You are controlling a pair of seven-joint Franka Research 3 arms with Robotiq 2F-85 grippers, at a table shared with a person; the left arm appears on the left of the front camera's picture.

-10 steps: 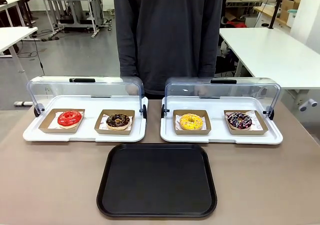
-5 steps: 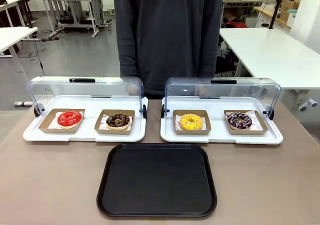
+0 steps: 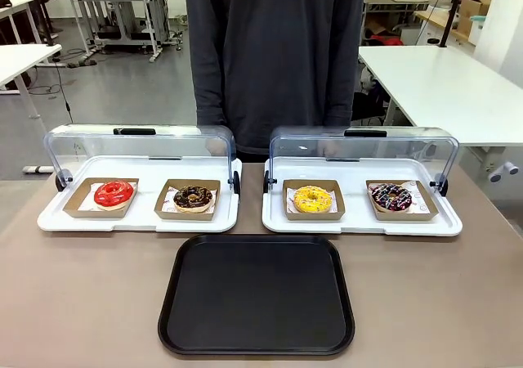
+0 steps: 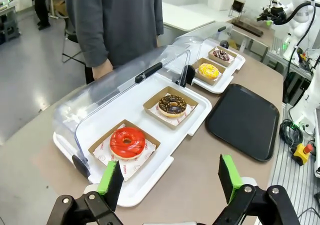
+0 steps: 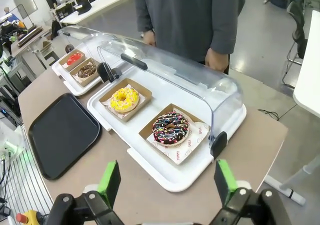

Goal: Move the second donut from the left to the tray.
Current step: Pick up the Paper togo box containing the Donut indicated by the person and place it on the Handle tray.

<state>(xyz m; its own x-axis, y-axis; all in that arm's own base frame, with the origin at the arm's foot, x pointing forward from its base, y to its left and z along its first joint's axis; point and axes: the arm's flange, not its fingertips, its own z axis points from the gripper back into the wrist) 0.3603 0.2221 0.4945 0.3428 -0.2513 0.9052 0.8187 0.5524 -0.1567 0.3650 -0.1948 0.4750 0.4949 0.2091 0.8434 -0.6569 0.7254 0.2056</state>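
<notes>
The desk (image 3: 82, 286) carried the black tray (image 3: 256, 294) at the middle of its near edge, with nothing on it. Behind the tray's far left corner stood a white case (image 3: 139, 221) with its clear lid (image 3: 139, 143) swung up and back, so the case lay open toward the robot's side.

At the right end of that case sat a cardboard holder (image 3: 188, 213), its long side running along the case's front rim. In it lay the second donut from the left (image 3: 193, 197), dark-glazed, flat and untouched. As a ring it had no long axis of its own; the holder gave the only direction to line up on.

The left claw (image 4: 169, 177) hung back over the desk's left end, fingers spread wide and empty. From it the chocolate donut (image 4: 172, 104) lay ahead, just past the red donut (image 4: 127, 142), with the tray (image 4: 242, 120) off to one side of that line.

The right claw (image 5: 167, 181) was also spread and empty. From there the same donut (image 5: 86, 70) sat well apart, beyond the yellow donut (image 5: 124, 98). I judged the left arm the nearer one, needing a reach forward over the case's front rim.

Against the earlier front pictures nothing had shifted: donuts, lids, tray and the person (image 3: 274, 57) behind the desk's far edge stood as before.
</notes>
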